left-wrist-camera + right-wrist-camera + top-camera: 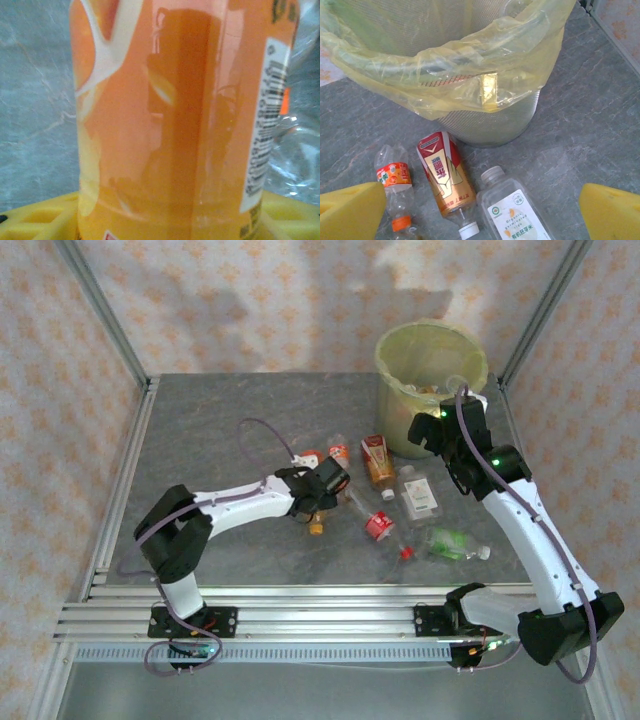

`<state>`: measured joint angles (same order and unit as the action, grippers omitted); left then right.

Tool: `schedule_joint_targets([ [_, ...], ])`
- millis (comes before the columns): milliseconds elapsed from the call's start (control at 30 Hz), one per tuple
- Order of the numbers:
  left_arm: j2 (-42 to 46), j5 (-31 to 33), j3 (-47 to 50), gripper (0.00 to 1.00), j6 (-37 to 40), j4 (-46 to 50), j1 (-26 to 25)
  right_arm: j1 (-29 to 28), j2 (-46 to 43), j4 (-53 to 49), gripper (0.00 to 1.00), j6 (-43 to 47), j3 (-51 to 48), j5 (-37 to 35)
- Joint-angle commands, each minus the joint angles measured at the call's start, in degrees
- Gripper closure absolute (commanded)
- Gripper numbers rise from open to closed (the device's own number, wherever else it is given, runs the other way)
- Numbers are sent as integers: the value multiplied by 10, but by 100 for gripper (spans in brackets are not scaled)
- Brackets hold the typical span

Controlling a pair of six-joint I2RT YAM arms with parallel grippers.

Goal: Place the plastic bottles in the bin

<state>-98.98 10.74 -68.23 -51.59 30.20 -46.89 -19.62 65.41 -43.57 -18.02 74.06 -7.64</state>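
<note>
Left claw [318,490] is down low at the centre of the worktop [220,430]. In its wrist view an orange-labelled bottle [170,125] sits right between the yellow pads [35,220], pinched there, with a barcode running down its right side.

Up at the upper right of the top view, the bin [400,390] stands with its yellow bag [470,85] folded over the rim. Right claw [435,432] hangs just beside it, spread wide, its foam tips [605,215] sitting in the bottom corners of its wrist view.

Below the bin, lying on the worktop: a red-and-gold bottle [445,175], a small orange-banded bottle [394,175] to its left, and a clear white-labelled bottle [515,217] to its right. Lower right of centre in the top view lie a red-labelled bottle [380,525] and a green bottle [450,543].
</note>
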Motion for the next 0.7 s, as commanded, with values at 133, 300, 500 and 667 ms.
schedule_joint_targets([
  [133,69,74,24,33,112,-24,0,-2,4,33,1,-4,14,83],
  [300,118,39,39,33,232,-113,9,-2,7,99,1,-30,6,209],
  [500,170,-108,53,33,321,-218,42,-2,21,205,1,-82,-6,366],
  [667,184,-186,38,33,335,-249,60,-2,46,286,1,-122,-26,431],
])
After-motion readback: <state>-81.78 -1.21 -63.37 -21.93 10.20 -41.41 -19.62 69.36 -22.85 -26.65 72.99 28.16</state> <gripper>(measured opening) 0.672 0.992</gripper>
